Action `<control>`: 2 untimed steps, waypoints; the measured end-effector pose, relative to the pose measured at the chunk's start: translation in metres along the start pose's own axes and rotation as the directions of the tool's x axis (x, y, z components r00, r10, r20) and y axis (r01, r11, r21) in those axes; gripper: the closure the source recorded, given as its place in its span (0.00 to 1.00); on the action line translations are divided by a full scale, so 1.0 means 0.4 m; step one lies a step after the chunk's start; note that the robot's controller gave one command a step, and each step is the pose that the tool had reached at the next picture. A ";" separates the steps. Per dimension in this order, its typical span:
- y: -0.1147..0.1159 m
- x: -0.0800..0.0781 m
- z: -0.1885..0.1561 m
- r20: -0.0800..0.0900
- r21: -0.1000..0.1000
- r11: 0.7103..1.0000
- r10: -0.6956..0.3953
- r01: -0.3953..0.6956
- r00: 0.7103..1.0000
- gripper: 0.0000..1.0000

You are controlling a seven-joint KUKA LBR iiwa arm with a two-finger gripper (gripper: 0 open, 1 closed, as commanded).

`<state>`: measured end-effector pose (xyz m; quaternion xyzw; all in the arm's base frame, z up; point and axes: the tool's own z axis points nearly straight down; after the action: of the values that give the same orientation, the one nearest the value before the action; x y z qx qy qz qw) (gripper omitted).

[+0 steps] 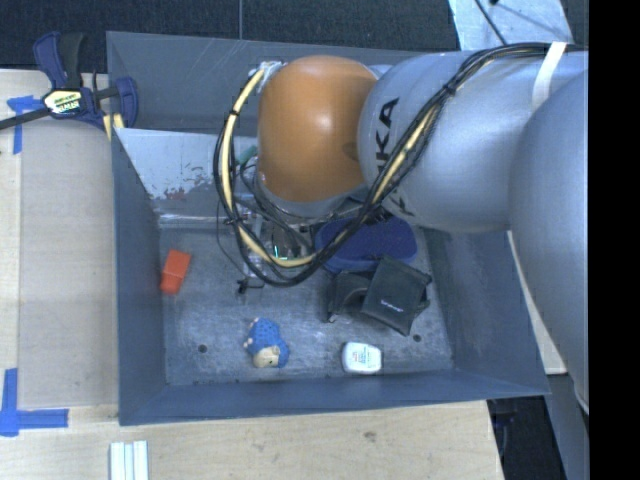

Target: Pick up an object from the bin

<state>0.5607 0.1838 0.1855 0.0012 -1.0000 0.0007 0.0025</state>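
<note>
Arm [480, 138]: grey and bulky, closest to the lens. It comes in from the view's right and bends down into the bin, with black and yellow cables looped round it.
Bin [135, 298]: grey metal with sloped walls and a scuffed floor that carries a few loose things.
Orange cover [310, 128]: rounded dome on the wrist, directly above the hand and hiding most of it.
Hand [268, 253]: low over bare floor near the middle of the bin. Whether it is spread or pressed together cannot be told.
Blue cloth [375, 243]: dark, soft lump just beside the hand on the view's right, partly under the arm. It is the nearest thing to the hand.
Black pouch [385, 293]: boxy, to the right of the hand and nearer the front wall, touching the cloth's lower edge.
Orange block [175, 271]: small, well apart from the hand on the view's left, close to the left wall.
White piece [361, 357]: small and rounded, right of the hand, at the foot of the front wall.
Blue-and-yellow toy [267, 345]: small, straight in front of the hand toward the front wall, near the white piece but apart from it.
</note>
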 end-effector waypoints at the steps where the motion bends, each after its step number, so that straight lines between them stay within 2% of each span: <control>1: -0.130 0.081 0.235 0.004 0.001 0.929 -0.370 0.370 0.929 0.00; 2: -0.170 0.149 0.286 0.009 0.002 0.875 -0.483 0.483 0.875 0.00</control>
<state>0.5007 0.1154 0.0714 0.2508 -0.9680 -0.0004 -0.0022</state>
